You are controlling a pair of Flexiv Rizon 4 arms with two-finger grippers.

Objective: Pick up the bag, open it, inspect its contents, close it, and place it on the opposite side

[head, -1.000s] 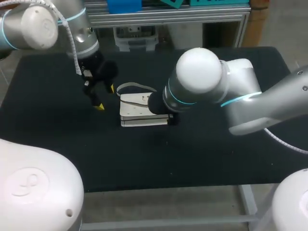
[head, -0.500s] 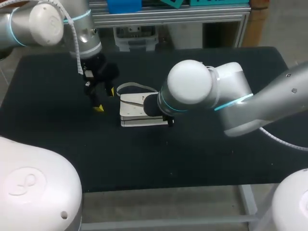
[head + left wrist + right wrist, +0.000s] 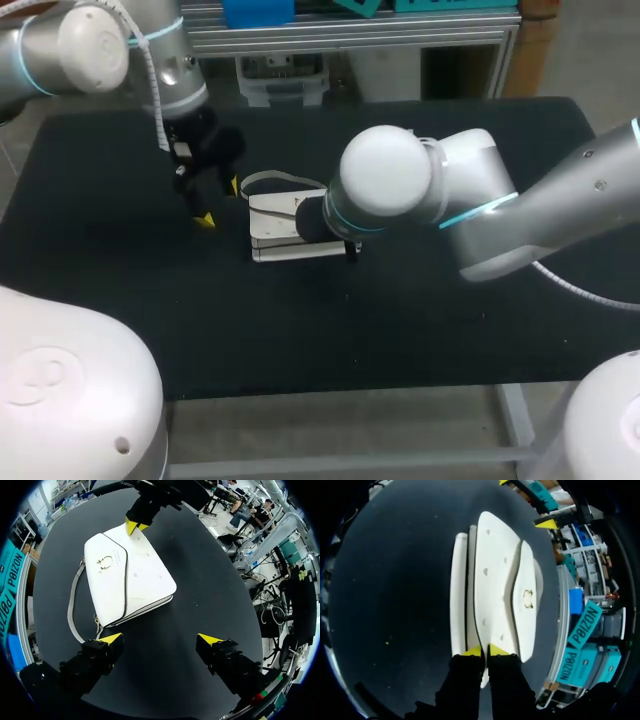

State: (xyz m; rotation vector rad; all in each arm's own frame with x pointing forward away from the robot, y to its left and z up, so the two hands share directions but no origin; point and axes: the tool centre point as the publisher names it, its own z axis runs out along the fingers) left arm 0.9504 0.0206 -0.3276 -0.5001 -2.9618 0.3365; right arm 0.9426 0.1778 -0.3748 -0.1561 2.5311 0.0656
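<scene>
Grip security governs this pick-up: in my judgement the right end effector (image 3: 484,651) needs a firm bite before any lift, then a level rise so the flap does not swing. Its yellow tips stand together, touching the near end of the white rectangular leather handbag (image 3: 495,580); whether an edge is nipped between them is unclear. Handbag lies flat on the black tabletop (image 3: 395,605). Left end effector (image 3: 160,639) hangs wide apart and empty, handbag just ahead, grey strap (image 3: 71,597) beside one finger.
</scene>
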